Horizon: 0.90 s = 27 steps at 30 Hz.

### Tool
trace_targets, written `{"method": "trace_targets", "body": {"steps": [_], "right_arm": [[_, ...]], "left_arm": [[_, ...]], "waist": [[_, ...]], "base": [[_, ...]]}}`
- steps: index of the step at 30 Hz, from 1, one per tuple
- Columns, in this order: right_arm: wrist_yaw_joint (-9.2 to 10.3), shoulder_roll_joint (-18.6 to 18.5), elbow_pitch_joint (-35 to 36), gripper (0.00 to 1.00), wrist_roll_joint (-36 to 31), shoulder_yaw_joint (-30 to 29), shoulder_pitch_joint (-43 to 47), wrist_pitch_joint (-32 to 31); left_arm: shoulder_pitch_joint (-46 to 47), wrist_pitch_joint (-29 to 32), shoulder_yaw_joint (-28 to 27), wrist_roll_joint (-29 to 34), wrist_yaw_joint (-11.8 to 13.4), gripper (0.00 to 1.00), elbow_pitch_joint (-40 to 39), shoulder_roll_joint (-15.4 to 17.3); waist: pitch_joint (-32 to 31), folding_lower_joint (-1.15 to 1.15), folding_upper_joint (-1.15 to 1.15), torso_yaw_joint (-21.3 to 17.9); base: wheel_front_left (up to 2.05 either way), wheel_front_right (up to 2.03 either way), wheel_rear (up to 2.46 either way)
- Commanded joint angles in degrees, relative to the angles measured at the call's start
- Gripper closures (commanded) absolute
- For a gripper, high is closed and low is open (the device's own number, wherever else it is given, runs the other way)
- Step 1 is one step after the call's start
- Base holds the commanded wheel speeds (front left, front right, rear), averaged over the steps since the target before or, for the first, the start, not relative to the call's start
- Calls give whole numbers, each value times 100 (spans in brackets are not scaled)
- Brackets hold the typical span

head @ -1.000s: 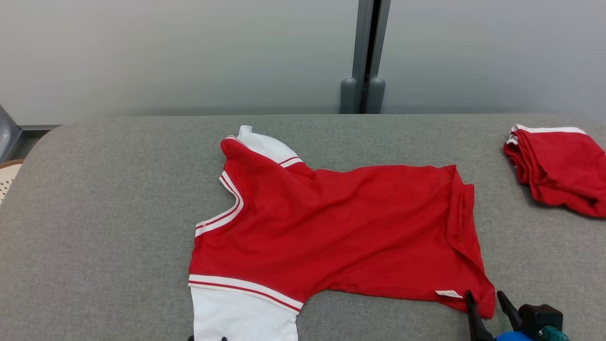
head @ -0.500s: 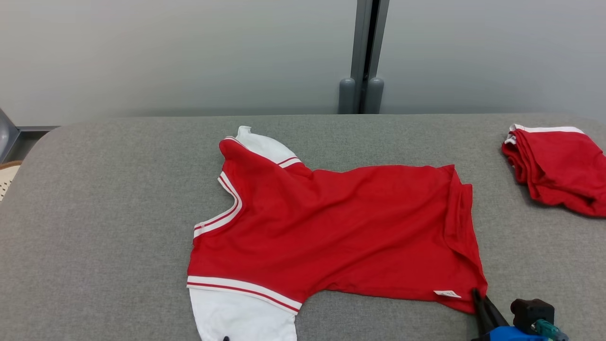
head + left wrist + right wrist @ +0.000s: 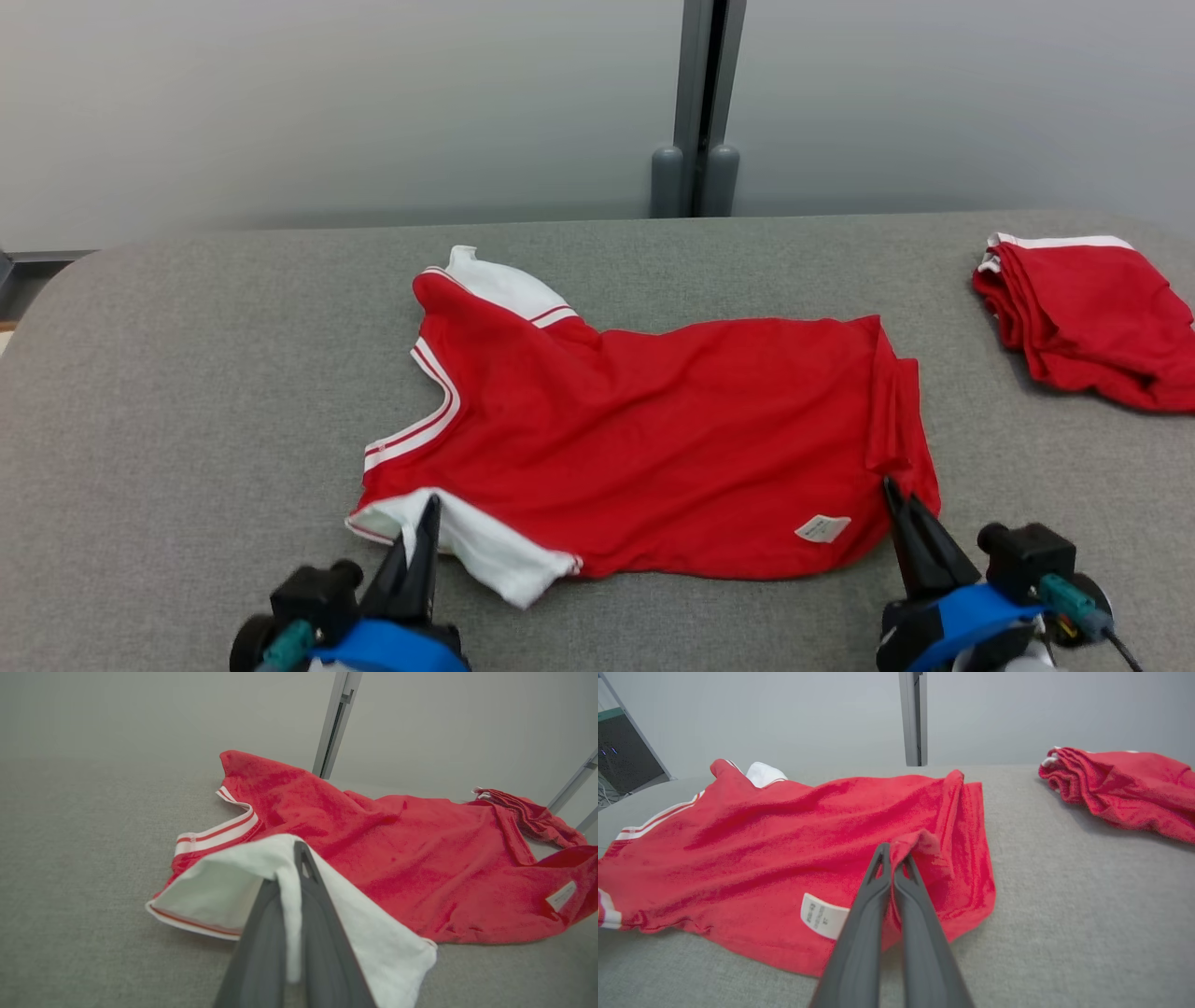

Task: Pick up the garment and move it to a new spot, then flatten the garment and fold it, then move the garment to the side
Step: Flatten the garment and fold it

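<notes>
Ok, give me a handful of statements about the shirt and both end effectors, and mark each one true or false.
1. The left end effector is shut on the white sleeve of the red shirt. True.
2. The right end effector hangs open, clear of the shirt. False: it is shut on a pinch of red fabric at the shirt's hem corner.
3. A second red garment lies bunched on the robot's right, apart from the shirt. True.
4. The white label sits on the white sleeve. False: it lies on the red fabric near the hem, close to the right end effector.
</notes>
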<state>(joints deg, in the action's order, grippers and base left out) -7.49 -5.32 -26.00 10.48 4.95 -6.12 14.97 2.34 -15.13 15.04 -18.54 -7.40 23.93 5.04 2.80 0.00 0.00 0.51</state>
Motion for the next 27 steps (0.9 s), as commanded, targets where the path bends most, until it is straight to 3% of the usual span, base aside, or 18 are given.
{"method": "trace_targets", "body": {"steps": [1, 7, 14, 22, 27], "right_arm": [[0, -76, 108, 100, 50, 61, -211, 29], [-1, -225, 266, 100, 218, 381, -1479, 28], [-1, -439, -252, 100, 481, 531, -3814, 29], [-1, -561, -1220, 100, 1230, 160, -6400, 7], [-1, -745, -1710, 100, 1433, 199, -7577, 1]], "left_arm": [[237, -2, -38, -18, -7, 100, -84, 59], [1645, 192, -104, -125, -7, 100, -348, 431], [3939, 588, -141, -226, -7, 100, -266, 862], [6770, 646, 41, -432, -6, 100, 479, 1076], [8125, 468, 183, -512, -6, 100, 1088, 962]], "waist": [[40, 0, 0, -18], [455, 0, 0, -203], [1328, 0, 0, -331], [2194, 0, 0, -307], [2425, 0, 0, -243]], "base": [[0, 0, 0], [0, 0, 0], [0, 0, 0], [0, 0, 0], [0, 0, 0]]}}
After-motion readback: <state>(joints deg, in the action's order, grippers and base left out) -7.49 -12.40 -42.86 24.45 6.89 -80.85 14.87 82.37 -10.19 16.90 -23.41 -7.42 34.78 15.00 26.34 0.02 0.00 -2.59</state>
